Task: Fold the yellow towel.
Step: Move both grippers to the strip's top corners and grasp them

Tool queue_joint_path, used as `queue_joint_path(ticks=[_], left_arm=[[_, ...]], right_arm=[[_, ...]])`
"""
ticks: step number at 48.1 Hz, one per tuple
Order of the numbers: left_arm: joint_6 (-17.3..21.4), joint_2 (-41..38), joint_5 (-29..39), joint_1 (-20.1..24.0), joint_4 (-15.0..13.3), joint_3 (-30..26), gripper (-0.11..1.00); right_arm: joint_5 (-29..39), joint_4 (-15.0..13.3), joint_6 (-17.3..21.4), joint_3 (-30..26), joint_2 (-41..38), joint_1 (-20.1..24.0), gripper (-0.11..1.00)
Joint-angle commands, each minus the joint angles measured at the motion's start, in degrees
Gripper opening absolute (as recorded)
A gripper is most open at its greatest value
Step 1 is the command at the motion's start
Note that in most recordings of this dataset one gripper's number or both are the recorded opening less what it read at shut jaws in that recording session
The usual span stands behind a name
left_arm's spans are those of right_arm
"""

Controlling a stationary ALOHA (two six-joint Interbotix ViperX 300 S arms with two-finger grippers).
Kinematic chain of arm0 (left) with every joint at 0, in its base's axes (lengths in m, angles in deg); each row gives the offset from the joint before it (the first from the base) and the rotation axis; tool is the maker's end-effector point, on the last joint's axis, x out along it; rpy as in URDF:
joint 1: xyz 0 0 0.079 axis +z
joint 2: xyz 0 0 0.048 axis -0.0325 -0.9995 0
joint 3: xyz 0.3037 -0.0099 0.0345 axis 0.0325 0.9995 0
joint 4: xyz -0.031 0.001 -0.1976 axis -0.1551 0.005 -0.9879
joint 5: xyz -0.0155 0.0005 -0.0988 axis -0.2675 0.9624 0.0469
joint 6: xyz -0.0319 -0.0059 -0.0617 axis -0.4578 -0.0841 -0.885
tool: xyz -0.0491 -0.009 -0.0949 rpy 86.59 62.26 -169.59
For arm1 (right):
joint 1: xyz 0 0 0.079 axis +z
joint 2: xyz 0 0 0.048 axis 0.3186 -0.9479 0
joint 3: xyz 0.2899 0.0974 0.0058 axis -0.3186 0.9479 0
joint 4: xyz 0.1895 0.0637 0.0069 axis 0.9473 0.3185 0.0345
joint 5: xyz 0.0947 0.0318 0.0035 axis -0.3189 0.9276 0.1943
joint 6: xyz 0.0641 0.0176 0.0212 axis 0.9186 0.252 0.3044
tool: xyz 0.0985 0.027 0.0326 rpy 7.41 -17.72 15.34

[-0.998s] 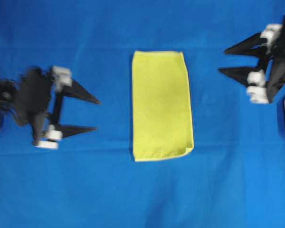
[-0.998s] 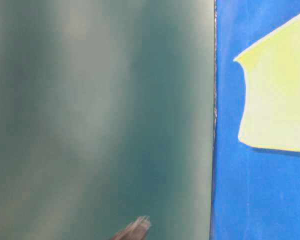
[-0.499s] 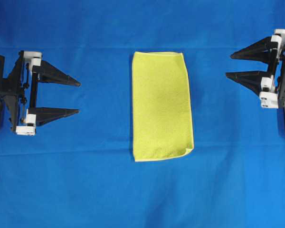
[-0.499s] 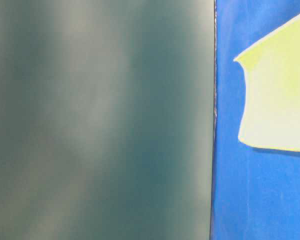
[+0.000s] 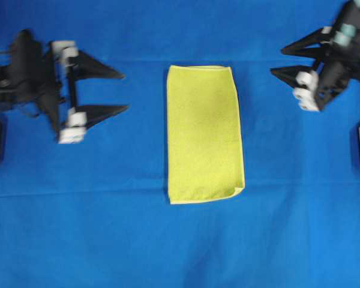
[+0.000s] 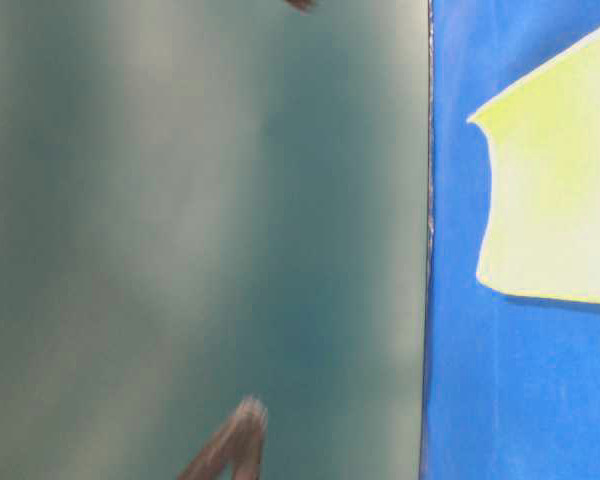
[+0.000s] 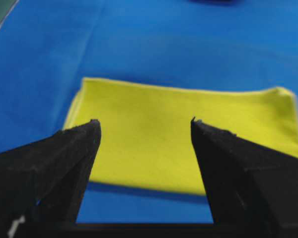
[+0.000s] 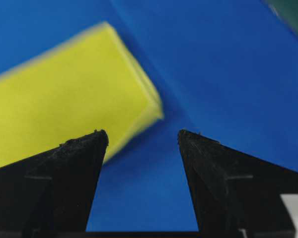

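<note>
The towel [image 5: 204, 133] is lying flat mid-desk [image 5: 168, 246] as a narrow folded rectangle. Both grippers, left [image 5: 120, 90] and right [image 5: 277, 61], are hovering spread and empty, well apart from it. A pinch may be catching only the top layer, undoing the fold.

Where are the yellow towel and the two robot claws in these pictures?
yellow towel [image 5: 204, 133]: overhead view, middle of the cloth.
left gripper [image 5: 121, 91]: overhead view, gap between its open jaws.
right gripper [image 5: 276, 61]: overhead view, gap between its open jaws.
</note>
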Motion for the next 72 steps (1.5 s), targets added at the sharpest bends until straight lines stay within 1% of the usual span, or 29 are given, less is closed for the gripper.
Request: queue_joint_path(ticks=[1, 8, 15, 23, 27, 34, 48, 53, 57, 60, 62, 65, 68, 70, 71, 72], left_arm=[[-0.2, -5.5, 0.1, 1.9, 0.0, -4.9, 0.71], [-0.2, -16.0, 2.0, 5.3, 0.0, -11.1, 0.71], [-0.2, -24.6, 4.0, 7.8, 0.1, -16.5, 0.70], [-0.2, -31.8, 5.8, 10.5, 0.0, -20.8, 0.70], [-0.2, -33.9, 5.8, 11.1, 0.0, -21.8, 0.69], [-0.3, -37.4, 5.7, 11.7, 0.0, -22.8, 0.69], [-0.2, -40.6, 5.6, 12.7, 0.0, -22.9, 0.68], [-0.2, -40.7, 5.6, 12.7, 0.1, -22.6, 0.66], [-0.2, -40.7, 5.6, 12.7, 0.2, -22.6, 0.62], [-0.1, -40.8, 5.6, 12.7, 0.3, -22.5, 0.56], [0.4, -40.8, 5.6, 12.7, 0.3, -22.5, 0.51], [0.8, -40.9, 5.6, 12.7, 0.4, -22.6, 0.41], [0.9, -40.9, 5.8, 12.7, 0.4, -22.7, 0.29], [1.0, -40.9, 5.9, 12.7, 0.4, -22.8, 0.22], [1.0, -40.9, 5.9, 12.7, 0.4, -22.8, 0.19], [1.0, -40.9, 6.0, 12.7, 0.4, -22.8, 0.17]], right_arm=[[0.5, -0.4, -0.3, -3.0, -4.3, -1.7, 0.62], [0.8, -1.8, -0.9, -6.6, -11.7, -2.2, 0.62], [0.5, -3.6, -1.2, -9.7, -18.9, -3.3, 0.62], [-1.3, -3.9, -1.2, -12.5, -26.8, -4.3, 0.62], [-3.2, -3.7, -1.1, -13.4, -29.4, -4.3, 0.62], [-6.9, -3.6, -0.9, -14.4, -33.1, -4.3, 0.62], [-7.0, -3.7, -0.9, -16.6, -38.8, -5.2, 0.62], [-6.9, -3.6, -0.9, -17.1, -40.3, -5.6, 0.62], [-6.7, -3.7, -0.9, -17.2, -40.3, -5.6, 0.60], [-6.6, -3.7, -0.9, -17.2, -40.3, -5.6, 0.56], [-6.6, -3.7, -1.1, -17.1, -40.3, -5.6, 0.50], [-6.7, -3.7, -1.1, -17.0, -40.3, -5.6, 0.35], [-6.8, -3.7, -1.2, -16.7, -40.3, -5.4, 0.18], [-6.9, -3.7, -1.1, -16.7, -40.2, -5.4, 0.08], [-6.9, -3.7, -1.1, -16.6, -40.2, -5.4, 0.05], [-6.9, -3.7, -1.1, -16.6, -40.2, -5.4, 0.05]])
